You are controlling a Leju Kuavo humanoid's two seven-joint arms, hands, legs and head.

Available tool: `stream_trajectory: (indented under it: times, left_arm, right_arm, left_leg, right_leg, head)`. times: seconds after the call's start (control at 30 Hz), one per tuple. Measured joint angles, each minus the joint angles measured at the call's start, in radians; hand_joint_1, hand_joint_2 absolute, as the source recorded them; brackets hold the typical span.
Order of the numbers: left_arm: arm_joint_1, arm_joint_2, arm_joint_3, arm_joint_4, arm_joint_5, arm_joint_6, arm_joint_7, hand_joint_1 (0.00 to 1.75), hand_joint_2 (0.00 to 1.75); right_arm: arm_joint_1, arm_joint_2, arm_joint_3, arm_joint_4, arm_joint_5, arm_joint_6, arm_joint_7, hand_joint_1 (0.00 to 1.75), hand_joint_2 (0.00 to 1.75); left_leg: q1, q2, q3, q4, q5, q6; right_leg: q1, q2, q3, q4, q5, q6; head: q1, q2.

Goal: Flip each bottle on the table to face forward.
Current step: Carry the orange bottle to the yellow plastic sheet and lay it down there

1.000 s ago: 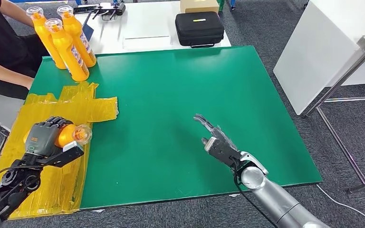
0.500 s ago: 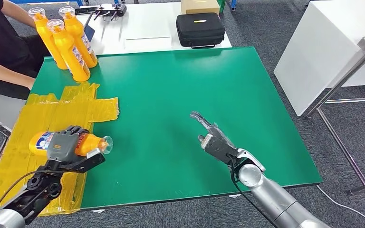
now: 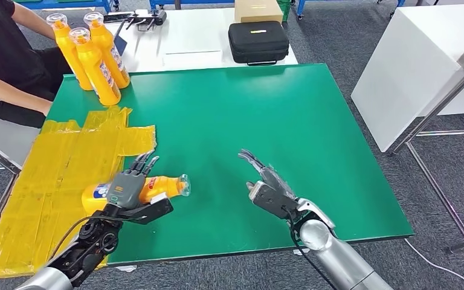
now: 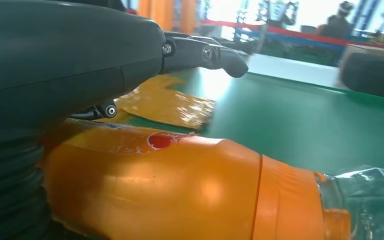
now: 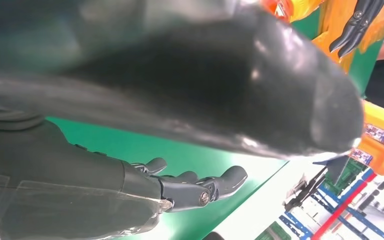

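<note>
An orange bottle [image 3: 157, 188] with a clear cap lies on its side at the near left, where the yellow tape patch [image 3: 54, 175] meets the green mat [image 3: 229, 115]; its cap points right. My left hand [image 3: 127, 188] rests over the bottle's middle with its fingers [image 3: 143, 164] stretched out straight, not wrapped around it. From the left wrist, the bottle [image 4: 180, 190] lies under the palm [image 4: 70, 60], the fingers [image 4: 205, 52] held out above it. My right hand [image 3: 269, 184] hovers open over the mat at the near middle, holding nothing; its fingers [image 5: 195, 187] are spread.
Three orange bottles [image 3: 93, 54] stand upright at the mat's far left corner. A person in black [image 3: 3, 54] sits beside them. Behind the mat a white table [image 3: 187, 36] carries a black case [image 3: 258, 41] and a cardboard box [image 3: 258, 9].
My left hand carried the lying bottle rightward from the yellow tape to the mat's edge, and its fingers went from curled around the bottle to straight. The right hand shifted slightly.
</note>
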Motion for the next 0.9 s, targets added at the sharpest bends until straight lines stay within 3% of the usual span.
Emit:
stream_trajectory:
  times: [0.33,0.73,0.9]
  left_arm:
    - [0.085,-0.073,0.089,-0.162,-0.11,-0.071,0.045,0.0,0.0]
    - [0.102,-0.089,0.169,-0.179,-0.135,-0.077,0.051,0.0,0.0]
    - [0.074,-0.089,0.171,-0.144,-0.186,-0.072,0.1,0.0,0.0]
  right_arm:
    - [0.078,0.017,-0.089,-0.065,0.055,0.025,0.015,0.0,0.0]
    - [0.097,0.017,-0.121,-0.071,0.061,0.032,0.015,0.0,0.0]
    - [0.097,0.017,-0.125,-0.071,0.063,0.036,0.011,0.0,0.0]
  left_leg:
    - [-0.004,-0.002,0.001,0.0,-0.001,0.003]
    - [-0.002,0.004,0.0,0.0,-0.002,0.003]
    - [-0.002,0.006,0.0,0.0,-0.002,0.003]
  right_leg:
    - [-0.003,-0.001,0.003,0.0,-0.001,0.002]
    - [-0.001,0.003,0.001,0.0,-0.001,0.002]
    - [-0.001,0.003,0.0,0.0,-0.001,0.001]
  head:
    - [0.0,0.0]
    - [0.0,0.0]
    - [0.0,0.0]
